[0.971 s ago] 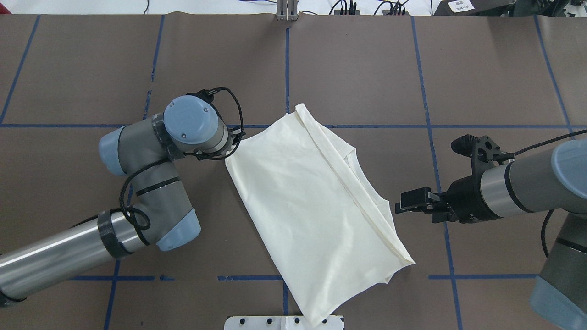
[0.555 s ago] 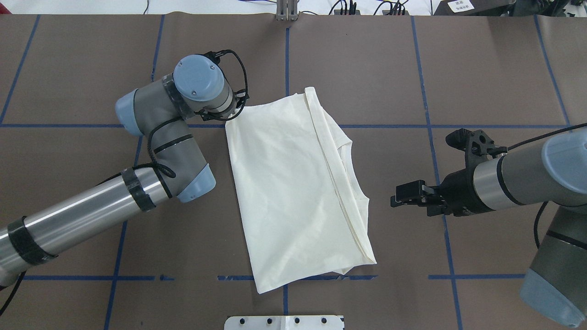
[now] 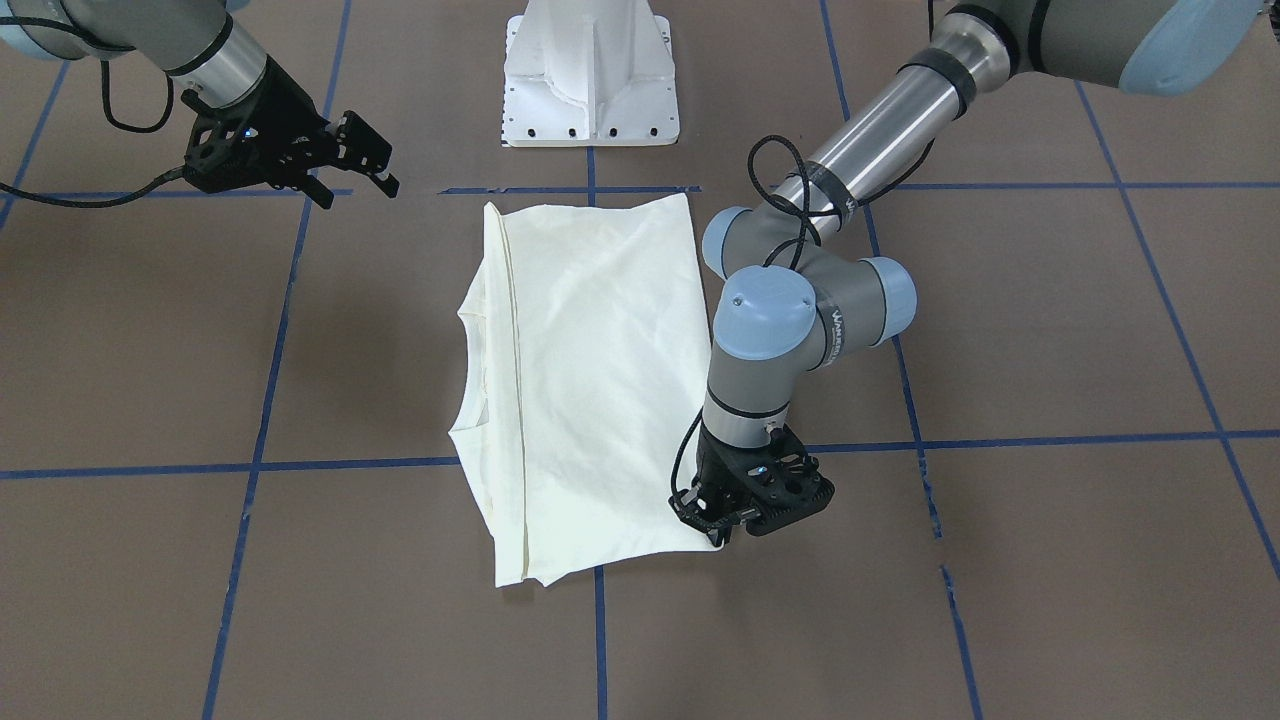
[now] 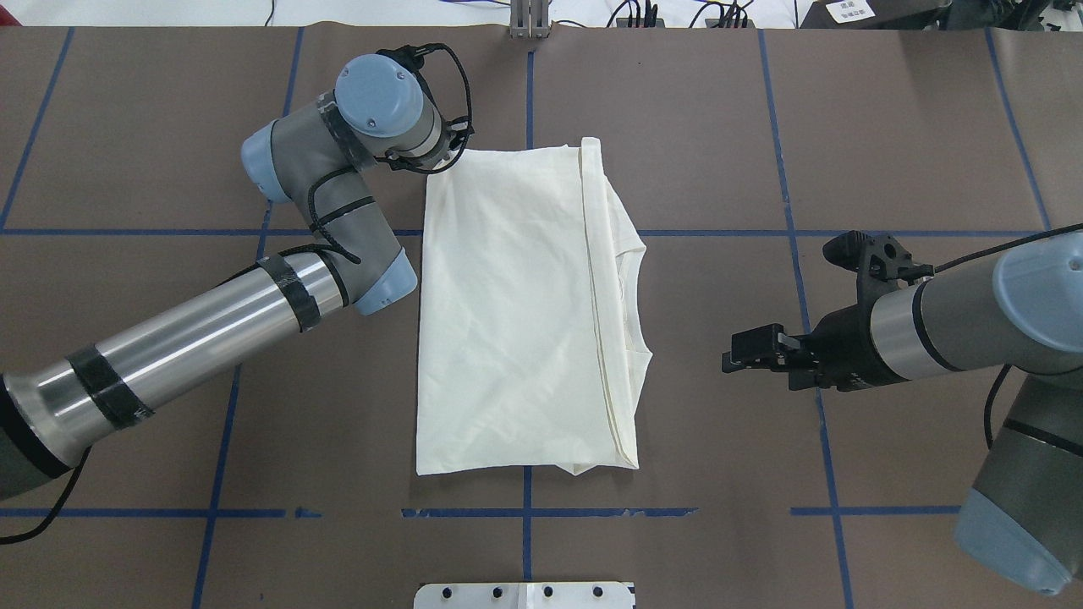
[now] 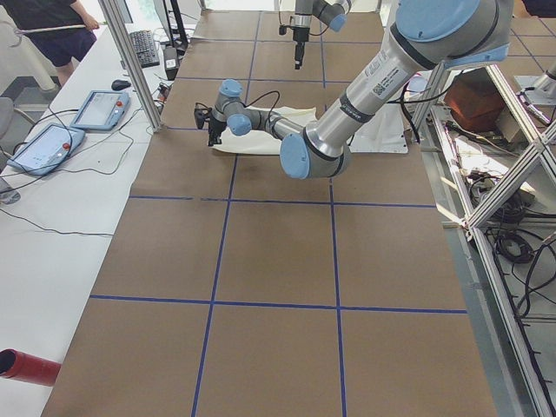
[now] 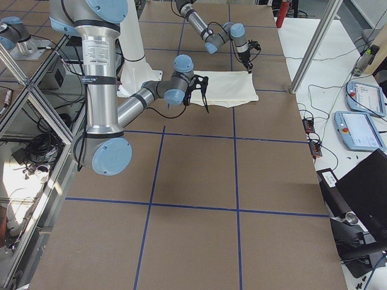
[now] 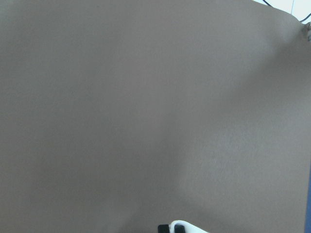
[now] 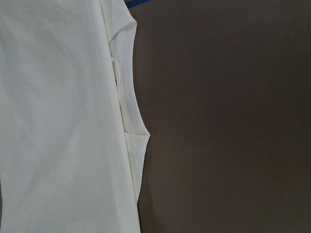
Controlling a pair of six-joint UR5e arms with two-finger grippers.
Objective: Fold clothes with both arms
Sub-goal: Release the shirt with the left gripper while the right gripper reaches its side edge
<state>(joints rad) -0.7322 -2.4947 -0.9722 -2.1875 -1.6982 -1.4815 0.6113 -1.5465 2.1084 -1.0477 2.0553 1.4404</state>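
The cream T-shirt [image 4: 508, 313] lies folded into a tall rectangle on the brown table, plain side up, with the neck opening on its right edge; the cat print is hidden. It also shows in the front view [image 3: 590, 370] and the right wrist view [image 8: 58, 121]. My left gripper [image 4: 436, 165] points down at the shirt's far left corner and is shut on it, as the front view [image 3: 722, 535] shows. My right gripper [image 4: 732, 359] hovers open and empty to the right of the shirt, apart from it, and also shows in the front view [image 3: 385, 165].
The white pedestal base [image 3: 590, 80] stands at the near table edge behind the shirt. Blue tape lines [image 4: 787, 233] cross the table. A side table with teach pendants [image 5: 100, 109] and an aluminium post [image 5: 130, 61] runs along the far edge.
My left gripper has pulled the shirt's corner toward the far edge, turning the shirt from slanted to square with the table. My right gripper has barely moved.
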